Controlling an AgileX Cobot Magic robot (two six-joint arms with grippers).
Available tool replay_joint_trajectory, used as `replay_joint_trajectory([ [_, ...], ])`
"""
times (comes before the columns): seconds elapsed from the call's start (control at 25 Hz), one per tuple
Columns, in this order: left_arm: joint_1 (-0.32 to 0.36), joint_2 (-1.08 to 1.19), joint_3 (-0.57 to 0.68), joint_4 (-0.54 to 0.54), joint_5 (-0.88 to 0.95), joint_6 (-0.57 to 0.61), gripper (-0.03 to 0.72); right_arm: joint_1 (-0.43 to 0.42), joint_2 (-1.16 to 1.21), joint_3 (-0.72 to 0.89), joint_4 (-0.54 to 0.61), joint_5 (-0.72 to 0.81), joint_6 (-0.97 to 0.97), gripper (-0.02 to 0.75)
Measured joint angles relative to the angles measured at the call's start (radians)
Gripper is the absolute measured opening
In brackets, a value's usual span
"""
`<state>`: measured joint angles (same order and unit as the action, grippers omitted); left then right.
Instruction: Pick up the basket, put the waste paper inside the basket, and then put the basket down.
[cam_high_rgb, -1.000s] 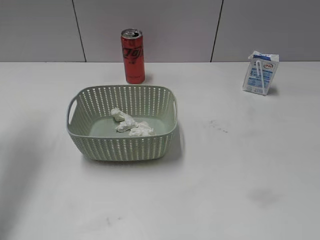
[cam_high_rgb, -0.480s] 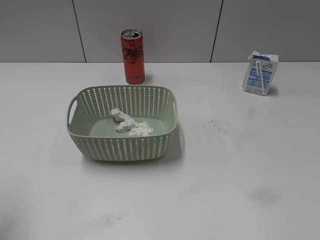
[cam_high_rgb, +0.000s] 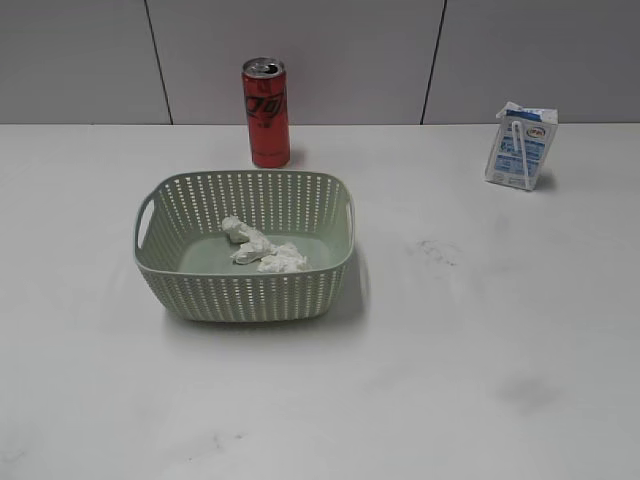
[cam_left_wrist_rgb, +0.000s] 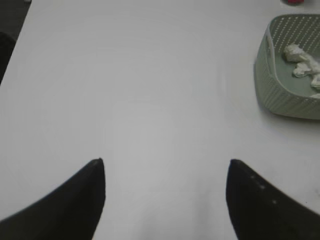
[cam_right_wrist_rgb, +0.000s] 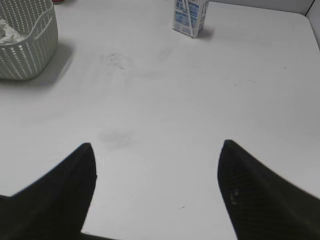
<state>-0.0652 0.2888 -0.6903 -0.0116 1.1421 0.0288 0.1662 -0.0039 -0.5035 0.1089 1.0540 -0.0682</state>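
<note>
The pale sage-green basket (cam_high_rgb: 245, 290) stands on the white table, left of the middle. The waste paper (cam_high_rgb: 262, 248), crumpled white wads, lies inside it. The basket also shows at the right edge of the left wrist view (cam_left_wrist_rgb: 280, 95), with the wads (cam_left_wrist_rgb: 302, 61) in it, and at the top left of the right wrist view (cam_right_wrist_rgb: 30, 45). My left gripper (cam_left_wrist_rgb: 165, 162) is open and empty over bare table, well left of the basket. My right gripper (cam_right_wrist_rgb: 157, 145) is open and empty over bare table, right of the basket. Neither arm shows in the exterior view.
A red drink can (cam_high_rgb: 265, 112) stands just behind the basket. A blue-and-white milk carton (cam_high_rgb: 522, 146) stands at the back right, also in the right wrist view (cam_right_wrist_rgb: 189, 18). A grey panelled wall (cam_high_rgb: 320, 60) runs behind the table.
A faint shadow at the lower left of the table has faded. The basket, the paper, the can and the carton have not moved.
</note>
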Motion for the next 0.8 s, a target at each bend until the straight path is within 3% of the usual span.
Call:
replay_joint_trajectory([
  [0.28, 0.0, -0.273, 0.11, 0.0, 0.0, 0.0, 0.571, 0.0, 0.0, 0.0, 0.0, 0.0, 0.001, 0.572],
  [0.52, 0.0, -0.294, 0.19, -0.009, -0.025, 0.0, 0.556, 0.0, 0.0, 0.0, 0.0, -0.001, 0.001, 0.572],
  [0.8, 0.0, -0.294, 0.197, -0.02, -0.046, -0.001, 0.536, 0.0, 0.0, 0.0, 0.001, -0.001, 0.001, 0.571],
])
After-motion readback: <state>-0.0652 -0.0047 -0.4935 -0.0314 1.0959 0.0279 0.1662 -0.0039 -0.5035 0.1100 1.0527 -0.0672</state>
